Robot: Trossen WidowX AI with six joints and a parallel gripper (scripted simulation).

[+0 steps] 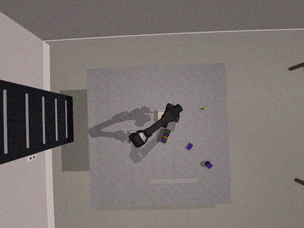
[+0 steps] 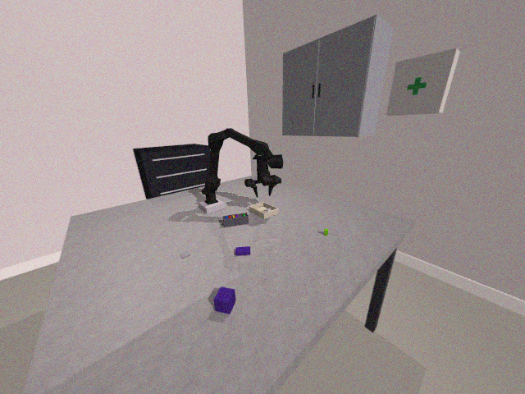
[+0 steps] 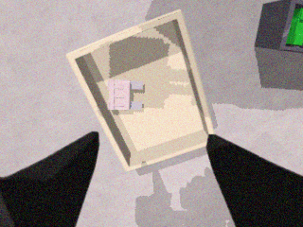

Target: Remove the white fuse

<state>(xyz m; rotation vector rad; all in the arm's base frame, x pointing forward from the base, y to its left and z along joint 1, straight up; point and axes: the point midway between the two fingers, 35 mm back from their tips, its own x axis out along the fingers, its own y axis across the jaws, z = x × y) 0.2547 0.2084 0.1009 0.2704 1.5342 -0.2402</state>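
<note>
1. White fuse [image 3: 119, 95] is seen lying on its side in the tray [image 2: 263, 215] [image 3: 171, 156], left of its middle in the wrist view, touched by neither finger
2. Claw [image 2: 263, 194] [image 3: 153, 139] is held above with its fingers spread apart, nothing clamped
3. Block [image 1: 162, 141] [image 2: 235, 220] [image 3: 271, 28] is seen at the right, apart from the tray, coloured fuses [image 1: 166, 136] [image 2: 234, 217] [image 3: 295, 28] seated in it

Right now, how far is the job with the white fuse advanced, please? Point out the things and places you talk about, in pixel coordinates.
Done: the white fuse [image 3: 119, 95] lies on its side in the tray [image 1: 161, 115] [image 2: 263, 215] [image 3: 163, 158], apart from the fingers. In hand: nothing; the gripper [image 2: 263, 195] [image 3: 153, 139] is open above the tray. Left: apparently nothing, except perhaps moving the arm clear of the fuse block [image 1: 165, 136] [image 2: 235, 220] [image 3: 272, 26].
</note>
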